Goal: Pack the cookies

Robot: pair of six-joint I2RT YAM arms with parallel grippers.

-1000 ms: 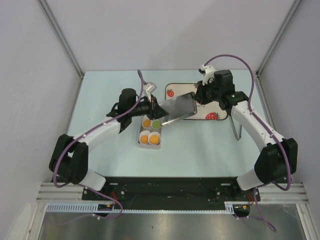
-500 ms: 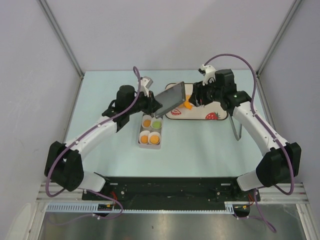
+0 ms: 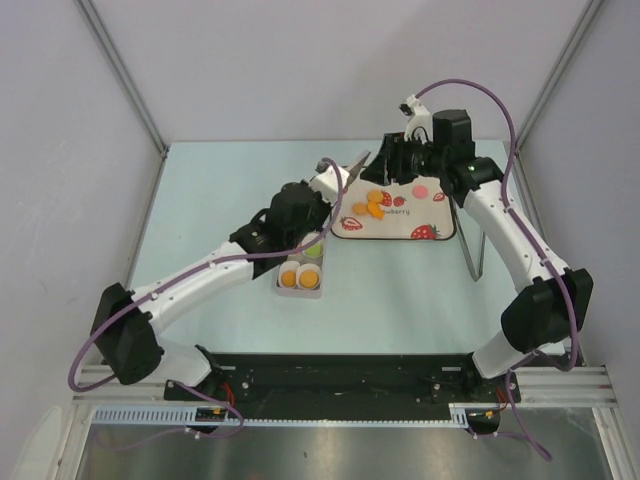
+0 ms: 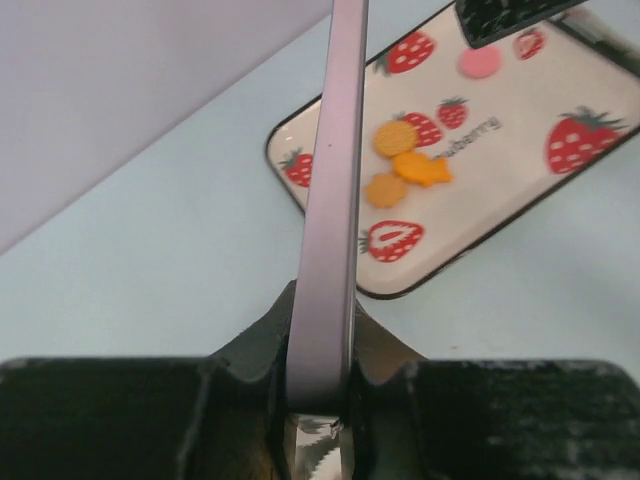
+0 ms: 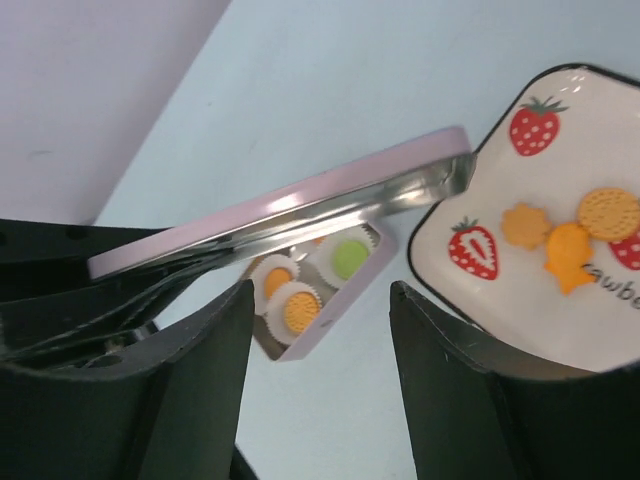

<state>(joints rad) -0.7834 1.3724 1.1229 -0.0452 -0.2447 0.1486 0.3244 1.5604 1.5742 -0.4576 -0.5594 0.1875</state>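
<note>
Three loose orange cookies (image 3: 372, 203) lie on the strawberry-print tray (image 3: 432, 215); the left wrist view shows these cookies (image 4: 396, 138) too. A pink tin (image 3: 312, 292) holds white paper cups with cookies (image 5: 298, 310) and one green piece (image 5: 350, 258). My left gripper (image 4: 322, 310) is shut on the tin's pink lid (image 4: 330, 180), held edge-on above the tray's left end. The lid (image 5: 290, 210) hangs over the tin in the right wrist view. My right gripper (image 5: 322, 300) is open, holds nothing and hovers by the tray's back left corner.
A pink round piece (image 4: 480, 62) lies on the tray further back. A thin metal stand (image 3: 472, 255) rises just right of the tray. White walls close in the table on three sides.
My right gripper has opened and let go of the lid. The left arm has swung the lid back and right, turning it on edge and uncovering the cookies on the tray.
</note>
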